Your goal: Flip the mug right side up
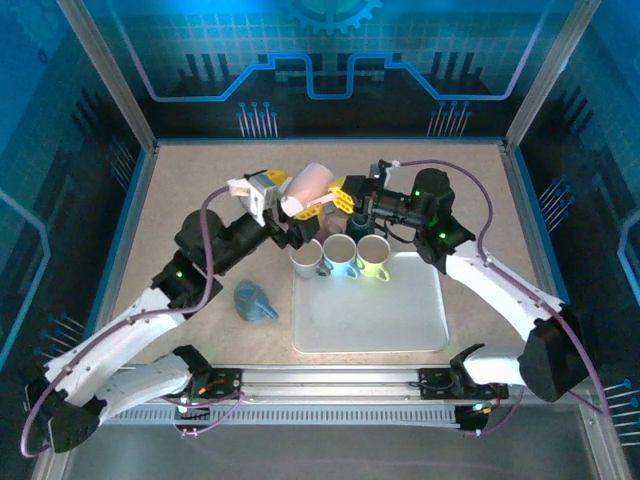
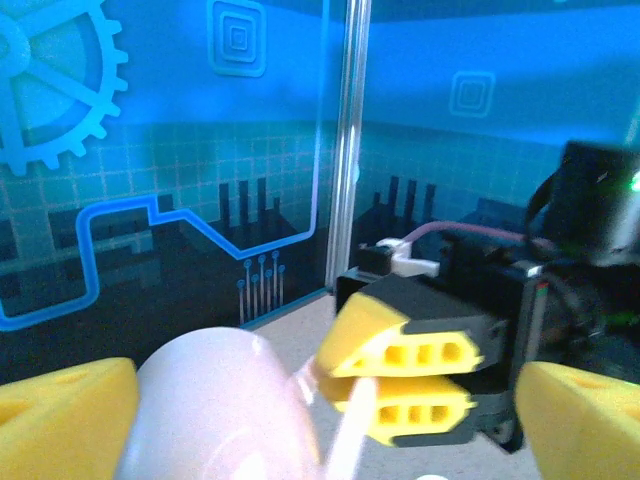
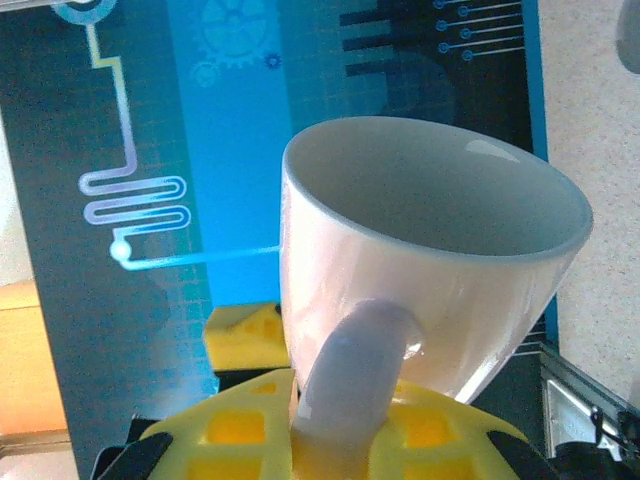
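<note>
One pink mug [image 1: 310, 183] aloft: right gripper [image 1: 338, 196] pinching handle [image 3: 350, 380], left gripper [image 1: 294, 197] spread.

Overall light: bright and even, with a cool blue cast off the enclosure walls.
Top view: sharp; worktop [image 1: 180, 190] evenly lit, with soft, short shadows beneath the arms; tray [image 1: 420, 330] pale, slightly washed out.
Left wrist view: mug [image 2: 220, 410] and the fingers [image 2: 60, 405] of the left claw [image 2: 325, 400] out of focus; back panel sharper; pale streak at the mug's edge, its handle.
Right wrist view: mug rim crisp with small highlights; handle [image 3: 350, 380] soft near the lens; worktop strip at right well exposed.
</note>
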